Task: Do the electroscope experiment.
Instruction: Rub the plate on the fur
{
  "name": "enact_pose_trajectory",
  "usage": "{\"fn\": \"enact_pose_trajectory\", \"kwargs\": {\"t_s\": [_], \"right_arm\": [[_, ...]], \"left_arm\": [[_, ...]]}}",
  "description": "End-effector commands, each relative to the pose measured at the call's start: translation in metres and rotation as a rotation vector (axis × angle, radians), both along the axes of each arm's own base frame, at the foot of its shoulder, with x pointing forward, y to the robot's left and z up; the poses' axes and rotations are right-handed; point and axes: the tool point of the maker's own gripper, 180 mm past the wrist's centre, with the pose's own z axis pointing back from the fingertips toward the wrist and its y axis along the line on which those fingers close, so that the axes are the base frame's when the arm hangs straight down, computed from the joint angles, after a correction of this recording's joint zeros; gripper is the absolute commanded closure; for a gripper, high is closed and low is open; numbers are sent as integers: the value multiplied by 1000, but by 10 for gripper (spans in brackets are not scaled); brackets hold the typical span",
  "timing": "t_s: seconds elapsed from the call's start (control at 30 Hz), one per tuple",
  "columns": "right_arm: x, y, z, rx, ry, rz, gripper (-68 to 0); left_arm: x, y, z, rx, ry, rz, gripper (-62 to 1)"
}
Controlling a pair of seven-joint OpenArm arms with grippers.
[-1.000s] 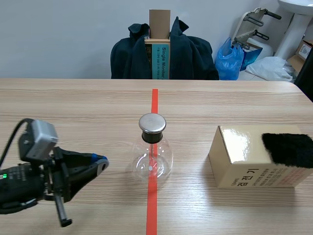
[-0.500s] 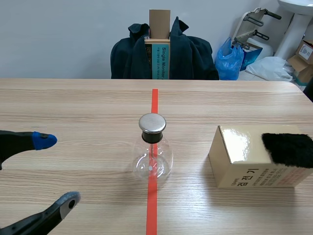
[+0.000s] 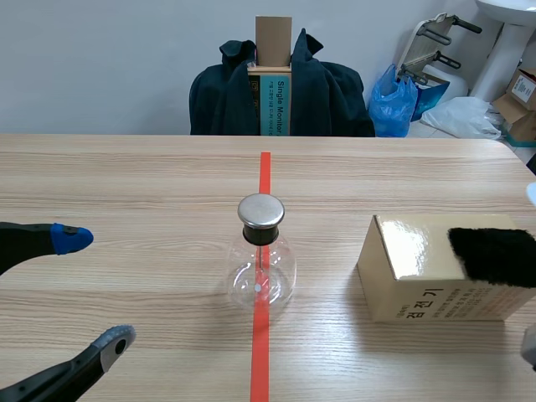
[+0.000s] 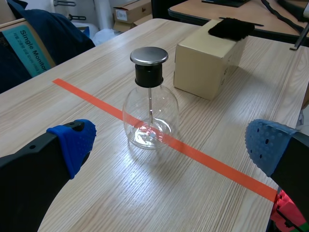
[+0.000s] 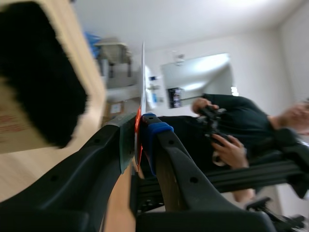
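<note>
— What does the electroscope look like?
— A round clear glass flask with a black stopper, a flat metal disc on top and a thin rod running down inside. It stands upright on the orange-red tape line, mid-table.
— And the grippers?
— The left gripper is spread wide, its 2 fingers well apart, with the flask ahead of it. The right gripper pinches a thin pale strip, near the black fuzzy pad on the cardboard box.
</note>
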Motion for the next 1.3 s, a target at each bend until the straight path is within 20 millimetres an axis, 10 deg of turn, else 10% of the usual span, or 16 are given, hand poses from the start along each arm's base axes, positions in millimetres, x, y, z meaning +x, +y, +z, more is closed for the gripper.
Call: {"fn": "enact_pose_trajectory", "kwargs": {"t_s": [0.0,0.73,0.9,1.07,1.27], "right_arm": [[5,-2,1,-17,-2,14,-9],[-3,44,-59,22,248,272,-8],[3,8,-61,-17,248,71,-8],[-3,38,-65,24,263,205,-8],[-6,1,-64,-36,259,19,-8]], "left_arm": [[5,0,8,-24,-27,12,-623],[4,0,3,1,-11,11,-623],[4,0,3,0,-12,11,-623],[4,0,3,0,-12,11,-623],[4,0,3,0,-12,11,-623]]}}
